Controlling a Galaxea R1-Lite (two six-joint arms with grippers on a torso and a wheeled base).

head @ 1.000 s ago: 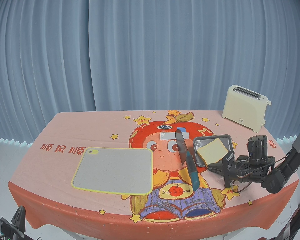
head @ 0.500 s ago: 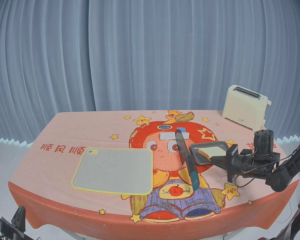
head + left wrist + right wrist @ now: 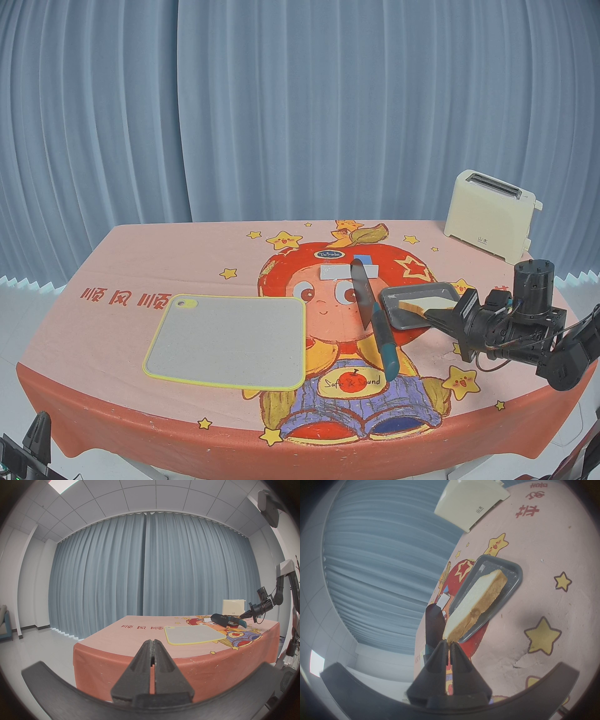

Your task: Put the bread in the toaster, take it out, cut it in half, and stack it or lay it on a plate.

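Observation:
A slice of bread (image 3: 427, 304) lies low over a grey plate (image 3: 400, 310) at the table's right. My right gripper (image 3: 432, 315) comes at it from the right and is shut on the slice's near corner. In the right wrist view the bread (image 3: 476, 600) stretches away from the right gripper (image 3: 449, 645) across the plate (image 3: 512, 573), crust side showing. A cream toaster (image 3: 490, 215) stands at the far right corner, slots up. My left gripper (image 3: 153, 651) is shut on nothing, held off the table's left end and slightly above its top.
A knife (image 3: 375, 315) with a dark blade and teal handle lies just left of the plate. A grey cutting board (image 3: 228, 340) with a yellow rim sits front left. White and blue tape pieces (image 3: 350, 269) lie behind the knife. The table's front edge is near.
The plate and bread, tipped up toward the head camera a second ago, now sit flat and low. My right gripper has shifted right and turned level.

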